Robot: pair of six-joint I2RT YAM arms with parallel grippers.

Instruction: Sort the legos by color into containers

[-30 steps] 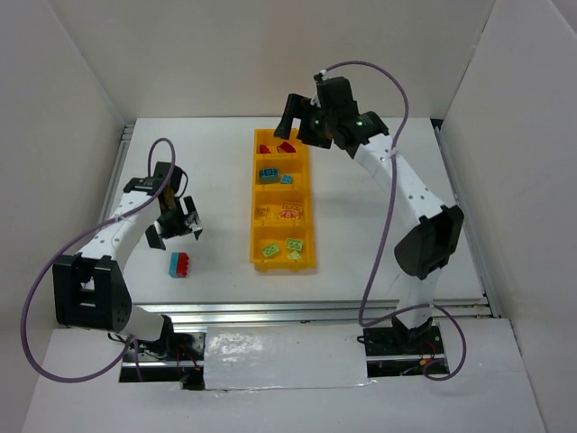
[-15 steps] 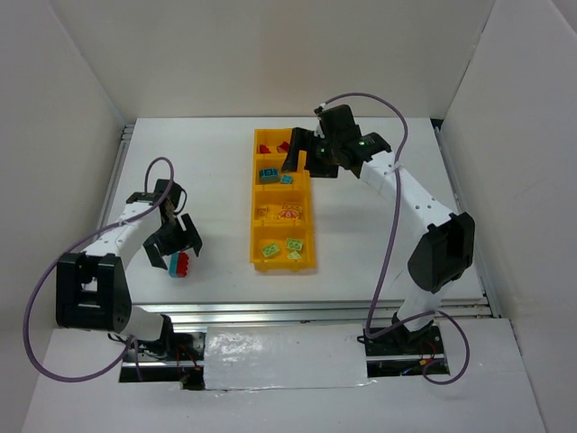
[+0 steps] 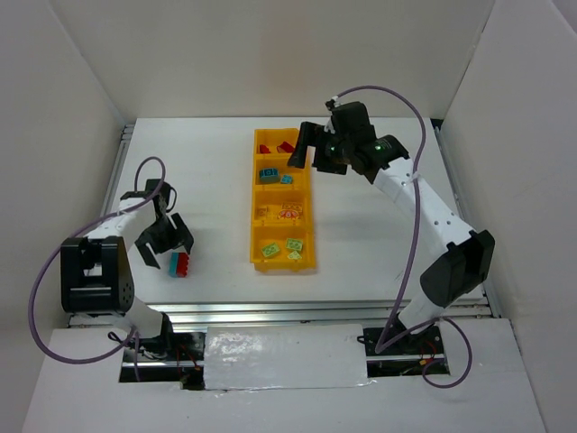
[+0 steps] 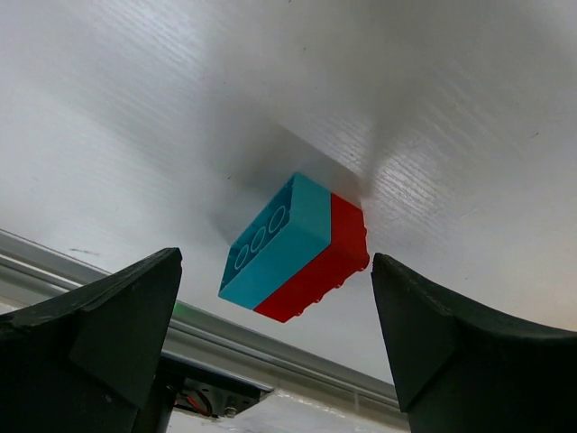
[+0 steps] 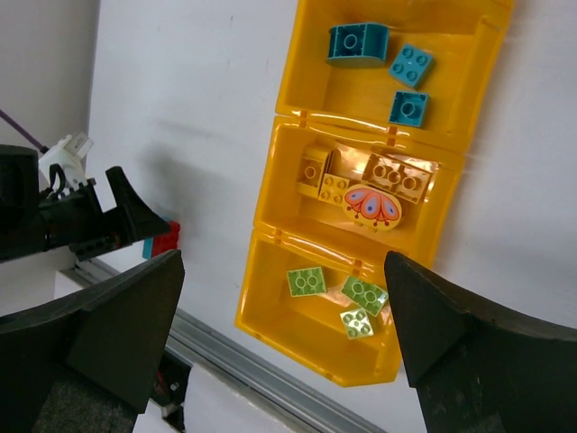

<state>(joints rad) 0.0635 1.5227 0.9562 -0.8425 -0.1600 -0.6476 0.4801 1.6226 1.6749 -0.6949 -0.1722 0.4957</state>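
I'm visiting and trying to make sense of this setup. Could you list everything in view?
bin: one, yellow-orange, four compartments in a row, mid-table
red bricks: at least two, farthest compartment, partly hidden
teal bricks: three, second compartment
yellow bricks: several, third compartment
patterned oval piece: one, orange, among the yellow bricks
green bricks: three, light green, nearest compartment
joined brick: one, teal and red, on the table left of the bin
table: one, white
left fingers: two, black, open, either side of the joined brick, not touching
right fingers: two, black, open, above the bin's far end
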